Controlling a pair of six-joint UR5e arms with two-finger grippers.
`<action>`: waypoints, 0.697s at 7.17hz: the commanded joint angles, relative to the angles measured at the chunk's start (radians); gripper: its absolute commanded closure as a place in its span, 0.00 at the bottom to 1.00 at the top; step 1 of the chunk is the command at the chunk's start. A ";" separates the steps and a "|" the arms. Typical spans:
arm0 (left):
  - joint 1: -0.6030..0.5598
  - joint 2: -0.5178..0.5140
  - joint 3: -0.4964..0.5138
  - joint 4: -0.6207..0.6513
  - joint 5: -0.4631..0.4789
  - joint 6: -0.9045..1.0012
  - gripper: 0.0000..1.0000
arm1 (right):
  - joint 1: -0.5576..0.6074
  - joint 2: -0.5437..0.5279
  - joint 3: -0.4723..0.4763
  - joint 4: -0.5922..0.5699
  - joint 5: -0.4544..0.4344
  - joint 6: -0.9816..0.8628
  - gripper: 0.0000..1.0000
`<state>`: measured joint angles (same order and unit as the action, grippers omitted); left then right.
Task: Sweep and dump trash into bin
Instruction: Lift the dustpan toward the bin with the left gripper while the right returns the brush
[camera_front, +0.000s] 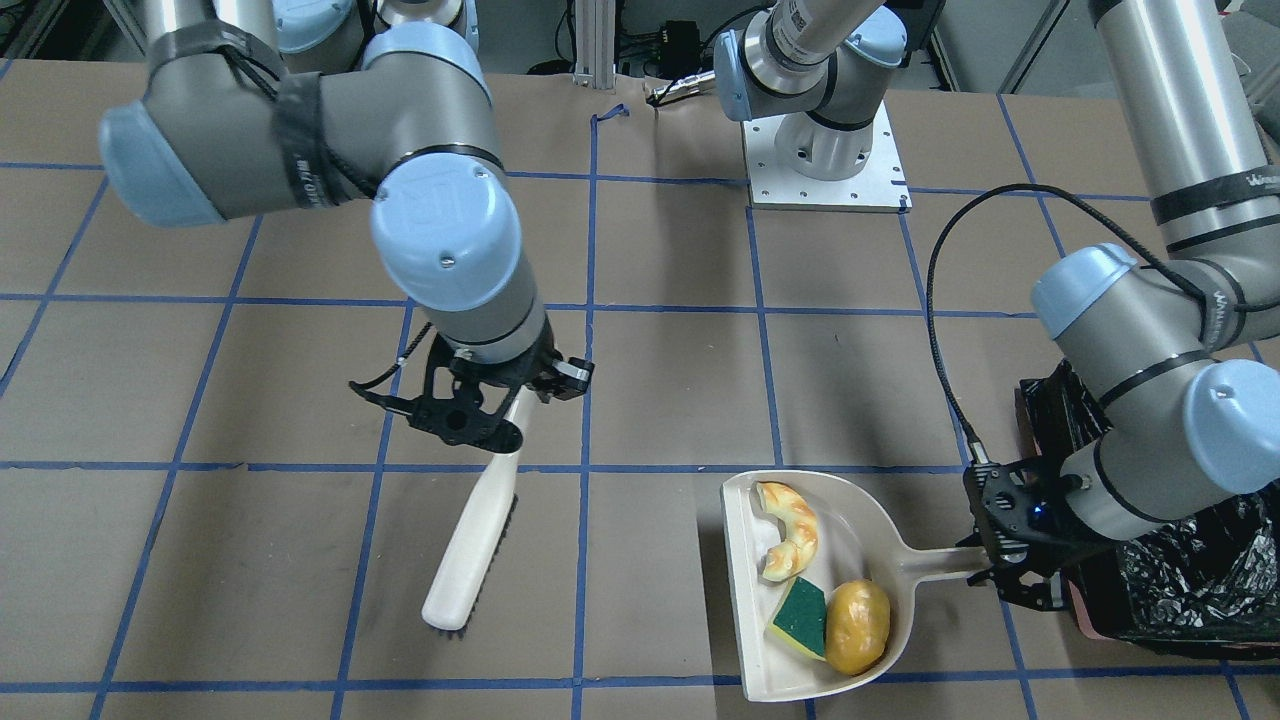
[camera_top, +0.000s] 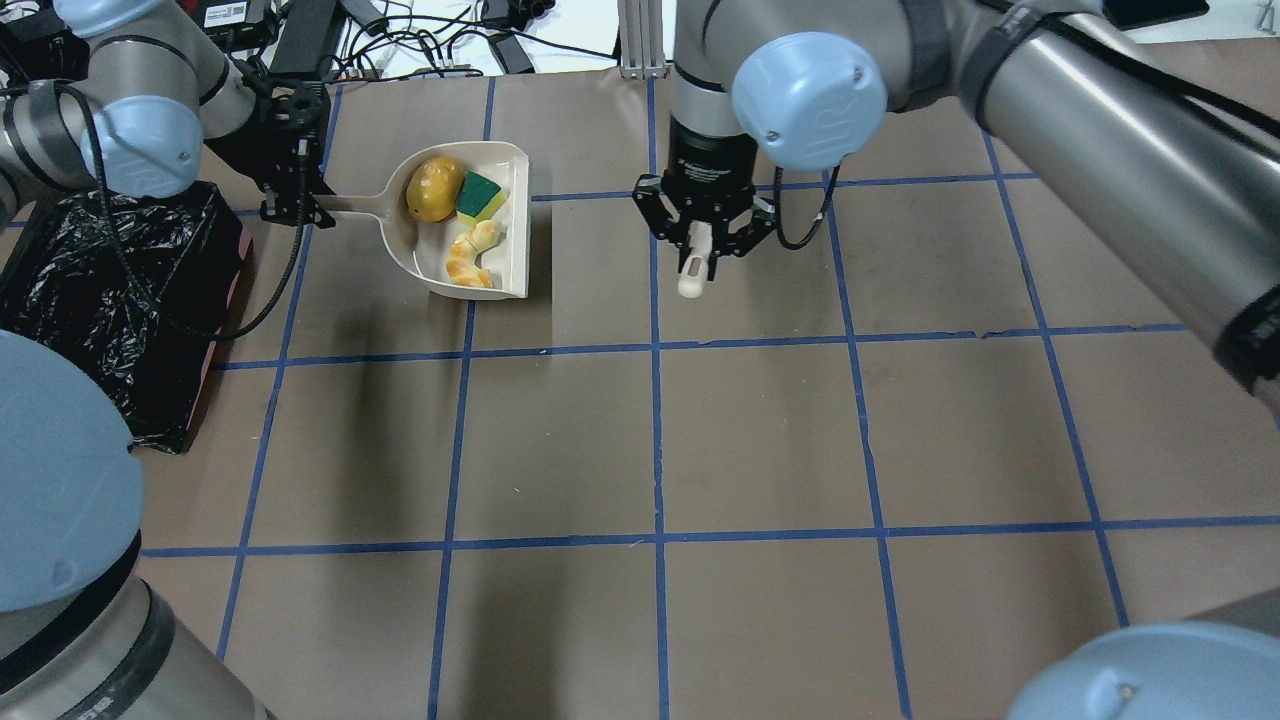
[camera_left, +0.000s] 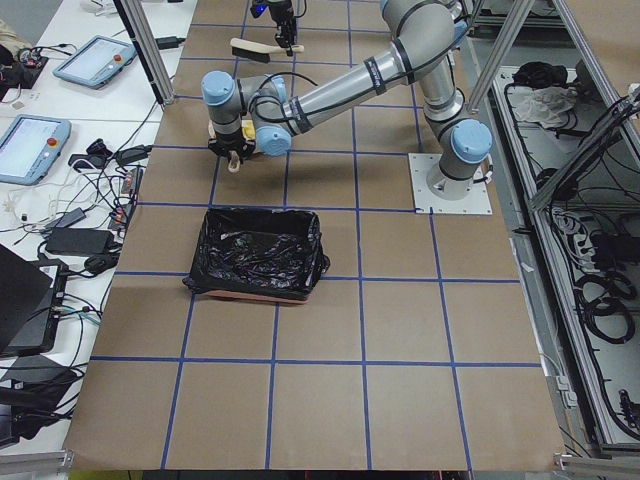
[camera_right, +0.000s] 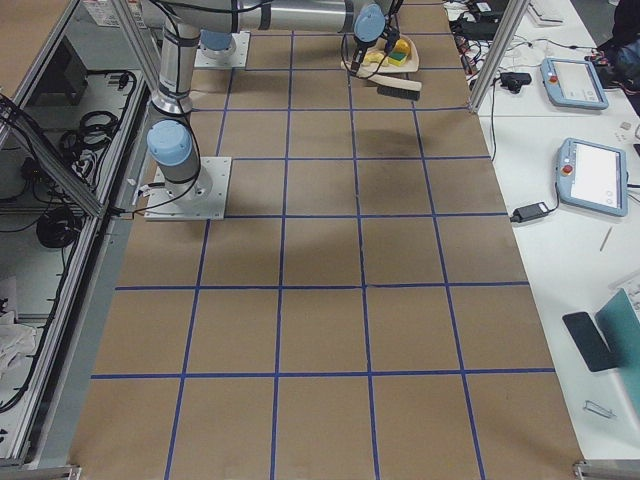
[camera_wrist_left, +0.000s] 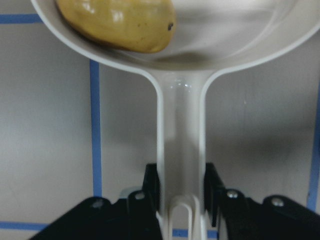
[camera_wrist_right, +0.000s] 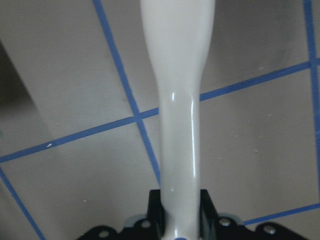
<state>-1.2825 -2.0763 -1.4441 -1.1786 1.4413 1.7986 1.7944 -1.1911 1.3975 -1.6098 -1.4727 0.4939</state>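
The sweeping looks finished and the dumping step is in hand: all three bits of trash lie inside the cream dustpan, with the croissant piece near its open mouth, the green sponge wedge further in, and the potato-like lump touching the sponge at the back wall by the handle. The left tool is clenched on the end of the dustpan handle, and the left wrist view shows its fingers pressed against both sides of the handle. The right tool grips the white handle of the brush, which slants down toward the tabletop well apart from the pan. Whether the bristles touch the surface I cannot tell, nor whether the pan rests on the paper or hangs just above it. The bin, lined with crinkled black plastic, stands just behind the left tool, on the handle side of the pan. The next move, as I judge it, belongs to the left arm: raise the pan with its mouth held level or slightly up so the rounded lump does not roll out, bring it over the bin opening, then tip it mouth-down. The brush need only stay clear.
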 joint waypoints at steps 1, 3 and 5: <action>0.086 0.063 0.020 -0.111 0.001 0.021 0.76 | -0.175 -0.057 0.144 -0.010 -0.101 -0.255 1.00; 0.188 0.116 0.048 -0.215 -0.001 0.089 0.76 | -0.326 -0.084 0.172 -0.010 -0.150 -0.514 1.00; 0.306 0.168 0.077 -0.297 0.001 0.134 0.76 | -0.513 -0.075 0.179 -0.015 -0.149 -0.726 1.00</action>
<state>-1.0469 -1.9401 -1.3856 -1.4238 1.4408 1.9055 1.3877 -1.2702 1.5708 -1.6231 -1.6183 -0.1138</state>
